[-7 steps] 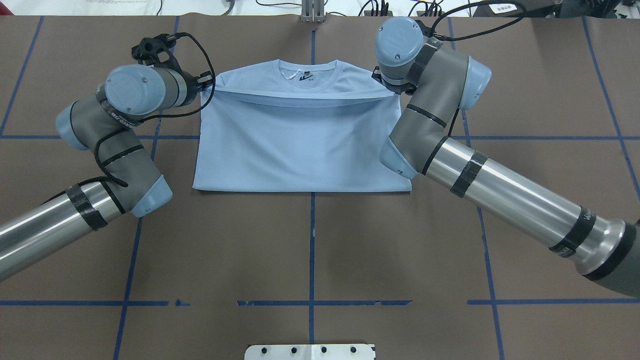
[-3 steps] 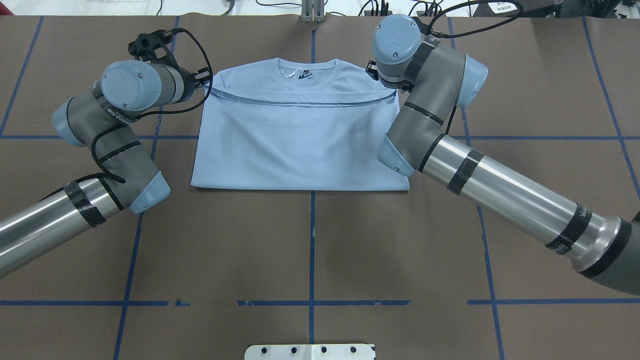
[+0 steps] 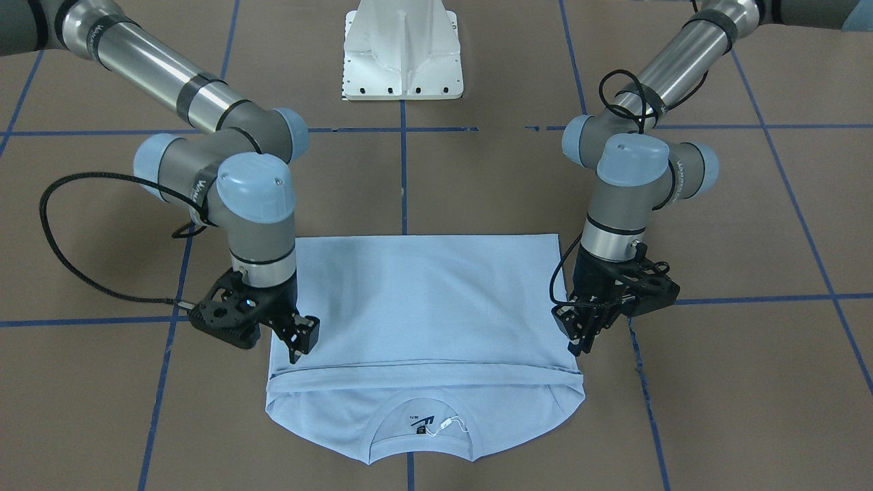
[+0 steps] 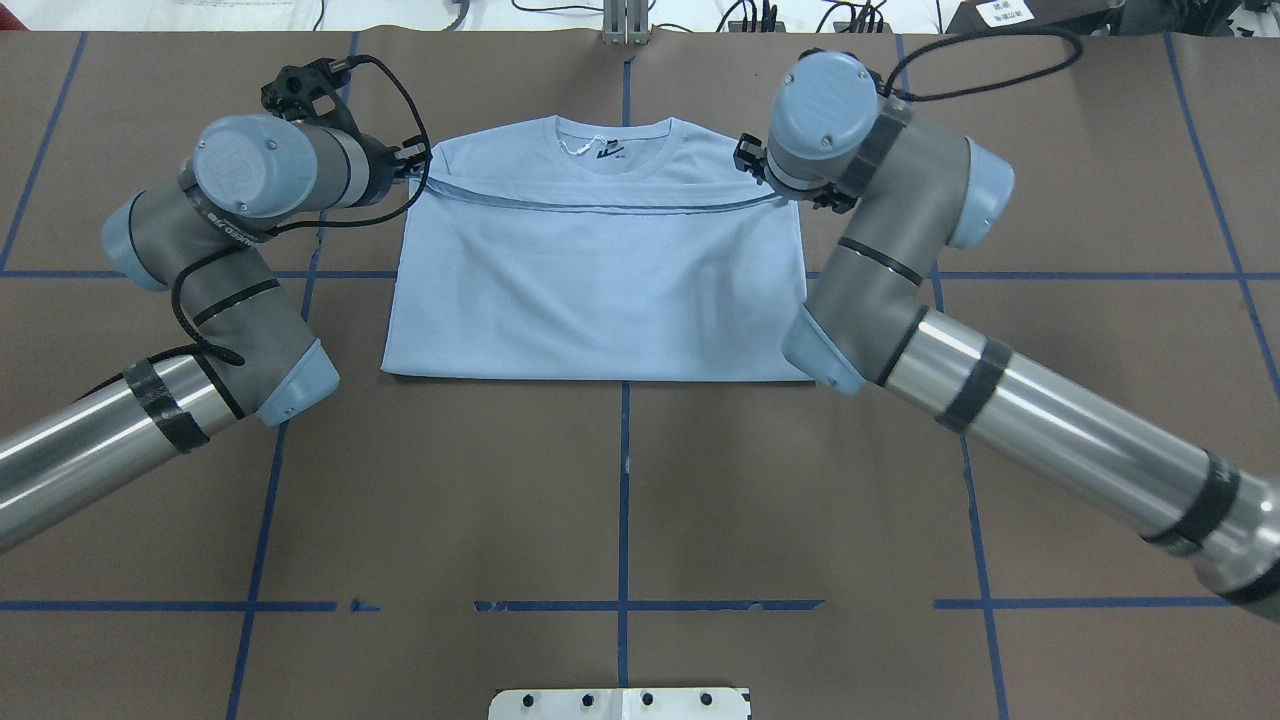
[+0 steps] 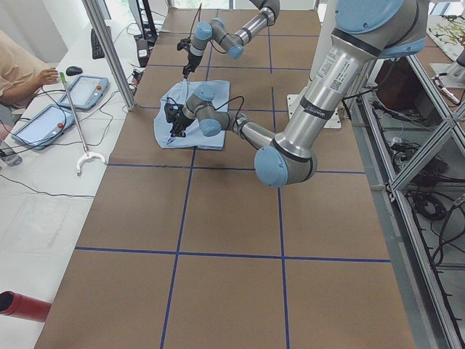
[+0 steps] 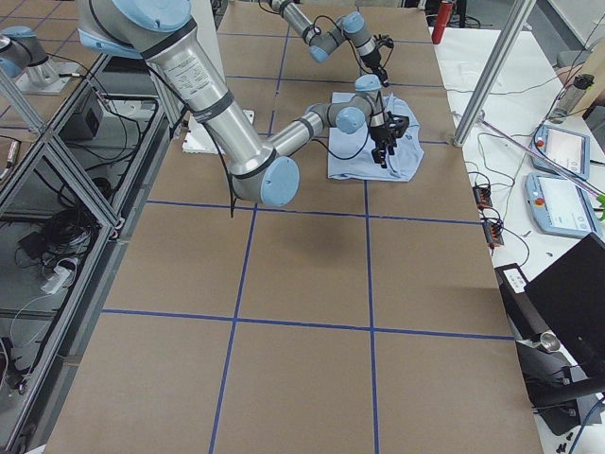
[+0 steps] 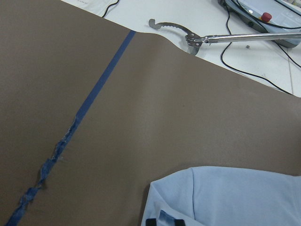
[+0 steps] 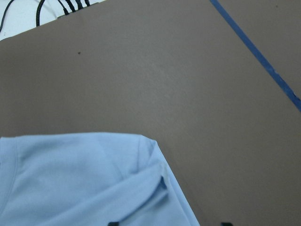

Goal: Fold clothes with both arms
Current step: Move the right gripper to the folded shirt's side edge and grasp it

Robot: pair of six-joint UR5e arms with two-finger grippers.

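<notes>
Bottom-up fold on light blue short-sleeved T-shirt (image 4: 600, 290) looks laid: black left gripper (image 3: 581, 341) is opening at its corner, black right gripper (image 3: 300, 344) splayed; next: retract.

The folded T-shirt (image 3: 423, 300) hides its own front. The wrist views almost fully cut off the left gripper (image 7: 164, 222) and the right gripper (image 8: 168, 224).

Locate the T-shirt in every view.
Front-facing: T-shirt lower centre.
Overhead: T-shirt upper centre.
Exterior left: T-shirt upper left of centre.
Exterior right: T-shirt upper right of centre.
Left wrist: T-shirt bottom right corner.
Right wrist: T-shirt bottom left corner.
Landmark: blue tape line passing under it, also visible front-facing.
</notes>
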